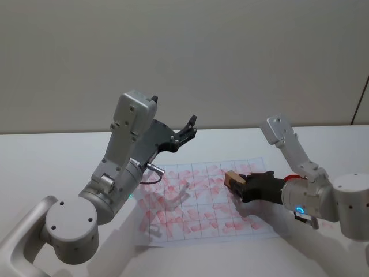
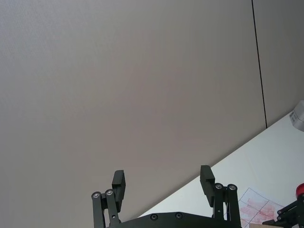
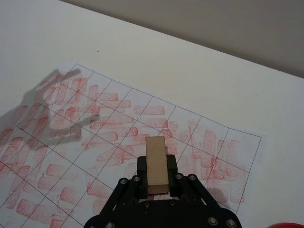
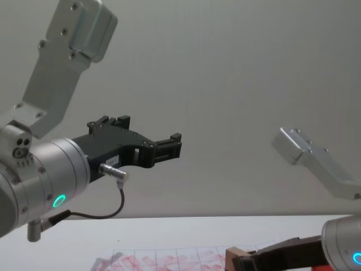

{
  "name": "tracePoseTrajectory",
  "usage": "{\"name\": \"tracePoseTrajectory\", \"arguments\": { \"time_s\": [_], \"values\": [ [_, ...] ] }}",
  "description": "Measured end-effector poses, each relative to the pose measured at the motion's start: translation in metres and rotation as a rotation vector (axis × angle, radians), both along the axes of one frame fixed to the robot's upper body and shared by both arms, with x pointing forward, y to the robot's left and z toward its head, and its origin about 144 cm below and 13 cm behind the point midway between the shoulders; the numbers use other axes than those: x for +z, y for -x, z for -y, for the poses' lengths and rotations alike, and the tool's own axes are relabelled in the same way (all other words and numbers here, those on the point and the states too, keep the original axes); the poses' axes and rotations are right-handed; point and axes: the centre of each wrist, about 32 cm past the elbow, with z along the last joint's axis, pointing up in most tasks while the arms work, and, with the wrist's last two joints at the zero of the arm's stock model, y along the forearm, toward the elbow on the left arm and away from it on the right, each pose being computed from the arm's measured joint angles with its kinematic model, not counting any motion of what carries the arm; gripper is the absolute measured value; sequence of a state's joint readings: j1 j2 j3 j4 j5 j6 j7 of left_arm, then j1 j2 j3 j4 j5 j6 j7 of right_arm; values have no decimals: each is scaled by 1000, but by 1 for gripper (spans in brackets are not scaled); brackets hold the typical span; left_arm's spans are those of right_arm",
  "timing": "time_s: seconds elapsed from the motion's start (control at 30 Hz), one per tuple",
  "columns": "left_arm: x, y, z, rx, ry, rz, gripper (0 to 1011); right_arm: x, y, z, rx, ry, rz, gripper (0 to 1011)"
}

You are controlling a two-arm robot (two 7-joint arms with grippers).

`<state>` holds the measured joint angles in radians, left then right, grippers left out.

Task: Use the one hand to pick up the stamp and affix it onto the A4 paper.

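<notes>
Reaching in from lower left, the parked left gripper (image 1: 189,127) gapes wide, while over the smudged A4 paper (image 1: 202,196) at centre frame the right gripper (image 1: 239,183) clamps the stamp (image 1: 233,179) over the sheet's right side, a downward press likely next.

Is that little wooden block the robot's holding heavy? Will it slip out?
Probably light: the stamp is a small plain wooden block. Likely stiff, so it shouldn't bend when pressed. Slipping seems unlikely, since the right hand pinches its flat sides squarely. The left hand hovers open, idle.
</notes>
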<state>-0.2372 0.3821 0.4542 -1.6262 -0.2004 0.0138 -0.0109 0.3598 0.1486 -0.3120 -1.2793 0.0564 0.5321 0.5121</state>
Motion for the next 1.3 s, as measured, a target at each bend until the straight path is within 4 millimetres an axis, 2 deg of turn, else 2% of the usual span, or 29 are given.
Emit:
{"name": "tracePoseTrajectory", "arguments": {
  "time_s": [0.27, 0.6, 0.9, 1.3],
  "values": [
    [0, 0, 0, 0, 0, 0, 1001, 7, -2, 1, -3, 11, 59, 217],
    [0, 0, 0, 0, 0, 0, 1001, 28, -1, 6, -28, 20, 189, 217],
    [0, 0, 0, 0, 0, 0, 1001, 37, 21, 20, -121, 37, 259, 217],
    [0, 0, 0, 0, 0, 0, 1001, 25, 51, 37, -231, 45, 207, 217]
  ]
}}
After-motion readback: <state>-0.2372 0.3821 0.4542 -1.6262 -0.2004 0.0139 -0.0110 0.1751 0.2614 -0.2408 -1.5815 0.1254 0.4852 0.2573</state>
